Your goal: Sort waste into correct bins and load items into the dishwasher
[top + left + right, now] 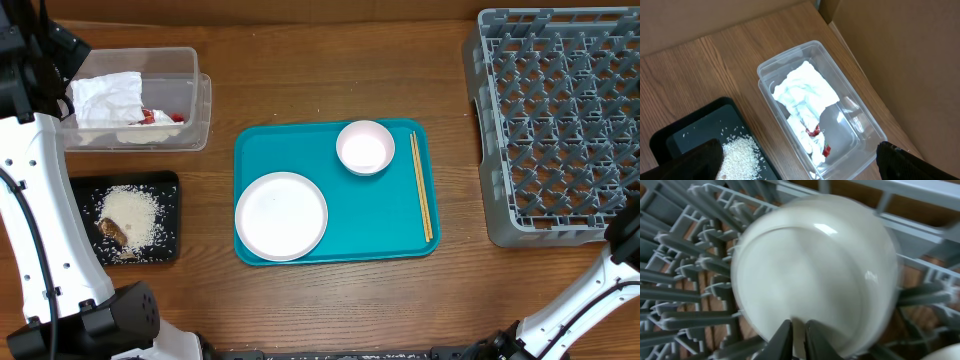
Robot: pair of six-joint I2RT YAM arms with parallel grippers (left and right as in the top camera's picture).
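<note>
Bowl by the right tool: one white bowl [815, 275], directly ahead of the right tool [799, 340], blurred, its rounded side toward the camera.
Right tool: nearly shut and empty, both fingers in front of the white bowl.
Dish rack: one grey dish rack [685, 280], its pegs and lattice around and behind the white bowl. Whether the bowl rests on the pegs cannot be told.
Corner shape: one pale rounded edge beside the right tool at the frame's lower corner, too little showing to name it.
Left tool: the left tool [805, 162] is wide open and holding nothing, its two fingers [695, 160] at the frame's lower corners.
Clear tub: one clear tub [855, 117], below the left tool, between its fingers.
Napkin: one crumpled white napkin [805, 92] inside the tub.
Red wrapper: a red wrapper [815, 132] under the napkin, showing in two spots; any print is too small to read.
Black tray: one black tray [695, 125] beside the tub, partly under one finger.
Rice: one loose heap of rice [742, 155] on the black tray, with stray grains around it.
Food scrap: one brown scrap [112, 232] touching the heap.
Teal tray: one teal tray [390, 215] on the worktop [330, 60], between the tub and the rack.
On the teal tray: one white plate [281, 215], one small white bowl [365, 147], and chopsticks [422, 185] lying tight together along the rack-side edge.
</note>
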